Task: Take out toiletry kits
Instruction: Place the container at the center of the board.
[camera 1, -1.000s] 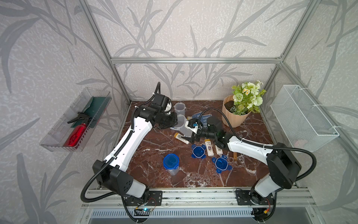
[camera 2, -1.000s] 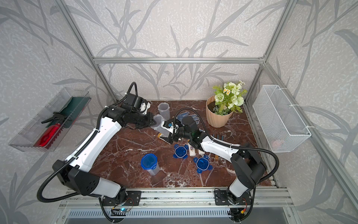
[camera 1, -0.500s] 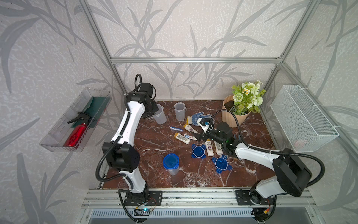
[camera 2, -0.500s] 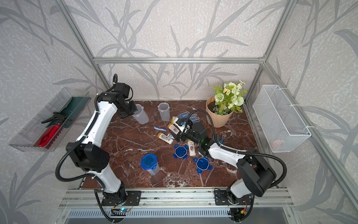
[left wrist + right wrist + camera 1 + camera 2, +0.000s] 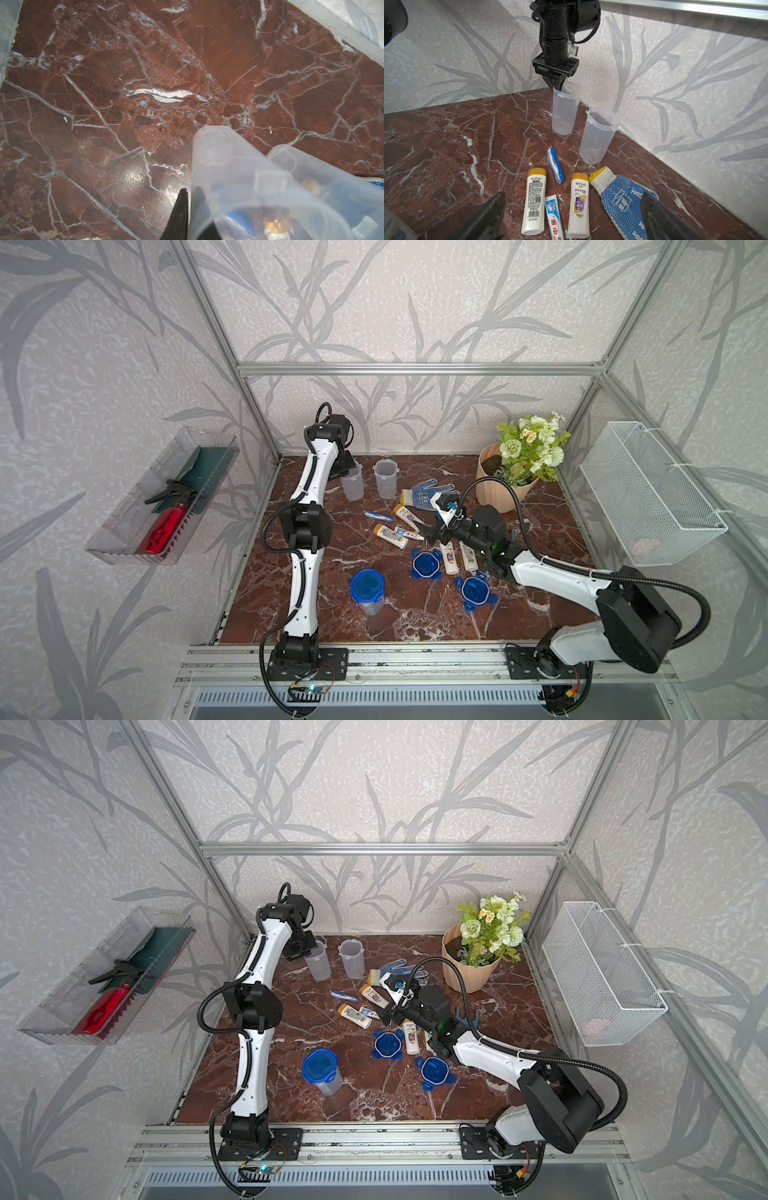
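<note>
Left hand [image 5: 557, 85] at the back-left corner, cup [image 5: 563, 112] down on the desk [image 5: 446, 145].
A second ago it held that cup over the pile mid-desk. Now the cup stands empty beside a second cup [image 5: 598, 137], fingers astride its rim; I cannot tell if they pinch. Right hand [image 5: 574, 195], spread wide, hovers well over two bottles [image 5: 534, 199], toothpaste [image 5: 554, 216] and toothbrush [image 5: 555, 164] lying loose on the desk.

Glossy marble tabletop [image 5: 374, 626]; plastic cup [image 5: 352, 487] (translucent, smooth).
</note>
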### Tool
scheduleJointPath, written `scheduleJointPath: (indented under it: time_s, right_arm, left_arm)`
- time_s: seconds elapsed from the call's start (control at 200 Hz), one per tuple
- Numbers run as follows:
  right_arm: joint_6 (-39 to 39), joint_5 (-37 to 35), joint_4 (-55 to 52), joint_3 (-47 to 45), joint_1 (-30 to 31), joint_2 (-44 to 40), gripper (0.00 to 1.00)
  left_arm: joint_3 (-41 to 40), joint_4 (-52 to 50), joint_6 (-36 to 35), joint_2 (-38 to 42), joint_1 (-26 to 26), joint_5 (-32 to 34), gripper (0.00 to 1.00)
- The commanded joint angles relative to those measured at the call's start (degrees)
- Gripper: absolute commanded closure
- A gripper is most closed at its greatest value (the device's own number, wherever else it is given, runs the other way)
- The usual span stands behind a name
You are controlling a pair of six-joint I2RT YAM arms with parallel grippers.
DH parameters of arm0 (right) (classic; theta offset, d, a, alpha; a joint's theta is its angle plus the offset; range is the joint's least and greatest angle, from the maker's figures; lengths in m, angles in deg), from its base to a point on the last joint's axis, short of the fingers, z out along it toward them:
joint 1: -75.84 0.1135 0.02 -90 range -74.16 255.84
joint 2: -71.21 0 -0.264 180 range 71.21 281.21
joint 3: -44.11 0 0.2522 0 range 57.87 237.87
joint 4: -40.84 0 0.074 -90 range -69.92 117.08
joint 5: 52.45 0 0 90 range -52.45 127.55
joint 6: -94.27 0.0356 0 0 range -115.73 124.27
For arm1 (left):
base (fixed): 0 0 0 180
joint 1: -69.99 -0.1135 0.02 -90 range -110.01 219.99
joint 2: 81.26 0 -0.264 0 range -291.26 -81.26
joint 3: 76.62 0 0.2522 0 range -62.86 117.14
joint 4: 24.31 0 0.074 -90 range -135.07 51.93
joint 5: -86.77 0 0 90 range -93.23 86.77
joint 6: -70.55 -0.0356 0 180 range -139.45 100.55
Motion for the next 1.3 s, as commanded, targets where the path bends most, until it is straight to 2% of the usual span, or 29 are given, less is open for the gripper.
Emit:
scheduleJointPath:
  time_s: [0.0, 0.25, 0.615, 0.88, 0.975, 1.1, 1.145, 1.21, 1.295]
  right_arm:
    - [0.82, 0.36, 0.94, 0.42, -0.18, 0.88, 0.01]
    - [0.79, 0.32, 0.34, 0.76, -0.18, 1.43, 0.01]
    - [2.34, 2.44, -1.74, 2.30, -0.18, 1.54, 0.01]
    - [6.65, 3.69, -5.85, 4.41, -0.03, 0.90, 0.01]
    - [8.28, 3.73, -8.38, 5.71, 0.55, 1.29, 0.01]
    - [8.07, 2.93, -13.91, 9.25, 2.63, 2.77, 0.01]
    - [7.76, 2.40, -15.81, 10.18, 3.40, 3.09, 0.01]
    - [7.51, 2.16, -15.82, 10.04, 4.16, 2.95, 0.01]
    - [7.93, 2.45, -14.76, 9.38, 4.36, 2.36, 0.01]
  left_arm:
    - [-1.25, -1.98, 0.74, 1.83, 0.01, 3.11, 0.82]
    - [-1.55, -1.02, 1.18, 1.32, 0.02, 2.20, 0.58]
    - [-4.28, -3.25, 2.06, 8.05, 0.00, 2.63, 0.48]
    - [-6.20, -5.23, 1.42, 17.71, 0.92, 5.60, 0.33]
    - [-12.31, -3.55, 0.21, 23.55, 2.61, 7.60, 0.31]
    - [-30.06, 7.15, -1.31, 32.74, 2.90, 7.66, 0.28]
    - [-33.85, 9.63, -1.45, 34.06, 2.30, 7.81, 0.29]
    - [-35.59, 10.47, -1.38, 33.05, 0.87, 6.52, 0.34]
    - [-32.72, 7.46, -0.54, 29.26, -0.46, 6.88, 0.41]
